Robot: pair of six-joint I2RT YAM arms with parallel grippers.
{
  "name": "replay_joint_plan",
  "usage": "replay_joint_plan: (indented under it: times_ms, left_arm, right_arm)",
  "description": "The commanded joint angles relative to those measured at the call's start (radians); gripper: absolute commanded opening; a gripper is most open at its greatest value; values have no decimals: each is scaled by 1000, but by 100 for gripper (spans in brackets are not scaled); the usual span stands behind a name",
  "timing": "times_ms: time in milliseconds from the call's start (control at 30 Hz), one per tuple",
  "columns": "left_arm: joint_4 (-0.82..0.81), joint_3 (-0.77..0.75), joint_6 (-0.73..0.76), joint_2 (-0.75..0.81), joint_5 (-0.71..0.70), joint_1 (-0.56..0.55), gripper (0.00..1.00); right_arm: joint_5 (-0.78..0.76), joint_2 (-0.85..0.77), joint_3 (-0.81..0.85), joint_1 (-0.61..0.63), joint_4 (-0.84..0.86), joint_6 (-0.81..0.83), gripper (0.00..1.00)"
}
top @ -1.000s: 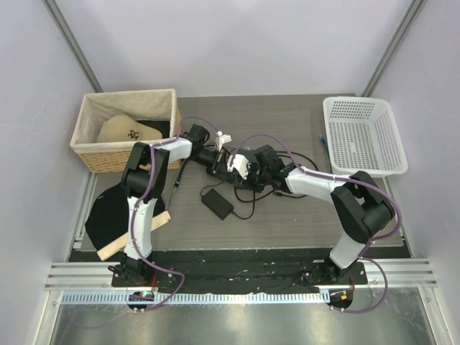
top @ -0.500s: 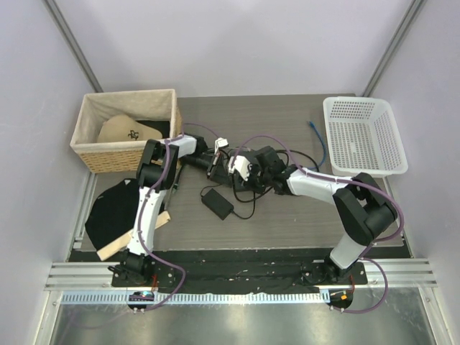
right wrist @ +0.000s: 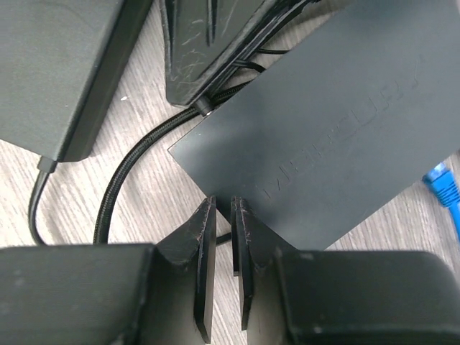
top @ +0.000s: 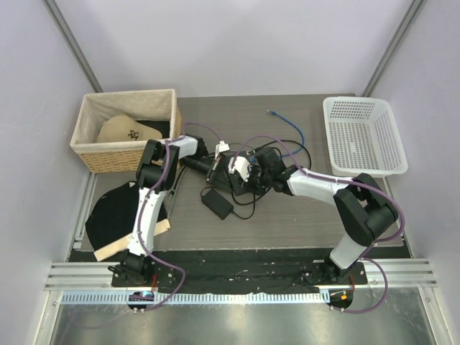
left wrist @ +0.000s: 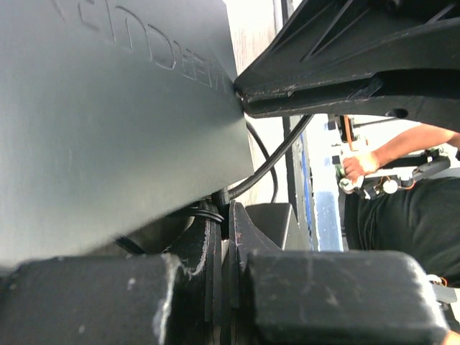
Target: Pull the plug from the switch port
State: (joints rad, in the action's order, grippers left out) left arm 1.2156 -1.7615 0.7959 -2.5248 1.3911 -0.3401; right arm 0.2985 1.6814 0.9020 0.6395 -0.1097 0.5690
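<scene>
Blue against the grey wood, the plug (top: 270,112) was right at the edge of the switch (right wrist: 323,129), with its thin cable (top: 296,126) curling away from the switch. The blue plug showed at the switch's edge in the right wrist view, so the pull itself did not look done, though the cable's other end lay loose on the far side. The switch appeared raised and tilted between the two arms. The left pincer (left wrist: 224,215) was pressed together at the switch's corner, where a black cord (right wrist: 122,180) ran in; whether it nipped that cord could not be told. The right pincer (right wrist: 223,205) was drawn nearly together with only a slit left, its tips against the switch's near edge, and what it pinched, if anything, could not be told. The next move would seem to call for lowering the switch flat and easing both pincers off without dragging the cords.
</scene>
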Motion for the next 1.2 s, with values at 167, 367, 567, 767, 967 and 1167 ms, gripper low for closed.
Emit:
replay_joint_plan:
  times_ms: [167, 367, 567, 767, 967, 1167]
  left_arm:
    - [444, 132, 57, -42, -240, -56, 0]
    - [447, 100, 34, -37, -259, -57, 0]
    - [444, 122, 28, 6, -244, -56, 0]
    - [429, 155, 46, 128, -241, -43, 0]
    - [195, -12, -251, 211, -417, -106, 0]
    - [281, -220, -348, 190, -647, -105, 0]
  right_arm:
    - [-62, 135, -118, -4, -304, -34, 18]
    - [-62, 124, -129, -4, -292, -35, 18]
    - [-67, 98, -149, -4, -271, -38, 18]
    - [-61, 58, -179, -9, -249, -32, 23]
    - [5, -18, -76, -109, -307, -78, 47]
    - [240, -72, 245, -291, -432, -276, 66]
